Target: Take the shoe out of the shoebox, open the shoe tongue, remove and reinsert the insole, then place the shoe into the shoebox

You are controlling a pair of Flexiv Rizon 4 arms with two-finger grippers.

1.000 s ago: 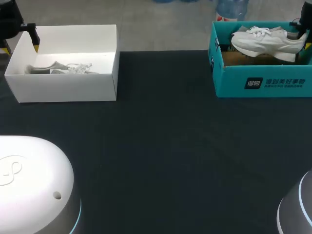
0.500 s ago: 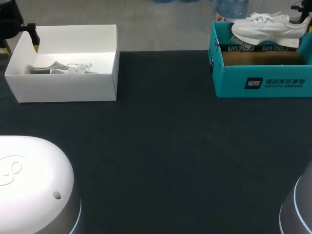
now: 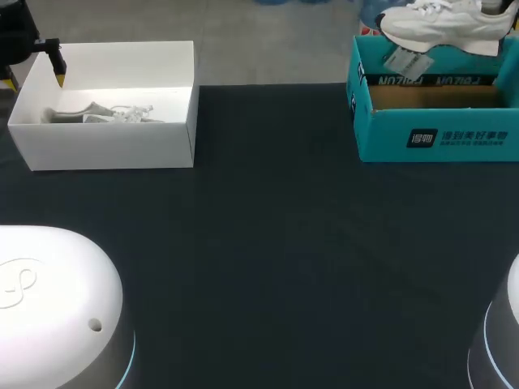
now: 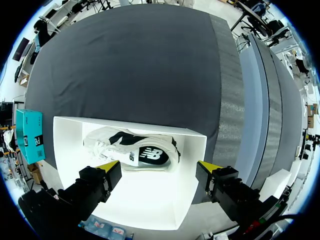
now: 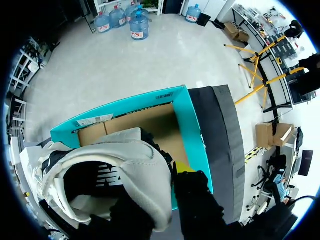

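1. Your right hand [image 5: 167,172] pinches the heel of the shoe [image 3: 442,24], held above the teal shoebox [image 3: 438,134]. Get the shoe clear of the wall before travelling.
2. Set it sole-down on open tabletop [image 3: 268,267].
3. Your left hand [image 4: 157,167], fingers wide, hovers over the white box [image 4: 65,150]; leave it there.

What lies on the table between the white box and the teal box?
Nothing: the head view shows only bare table between the white box and the teal box. The shoe hangs over the teal box.
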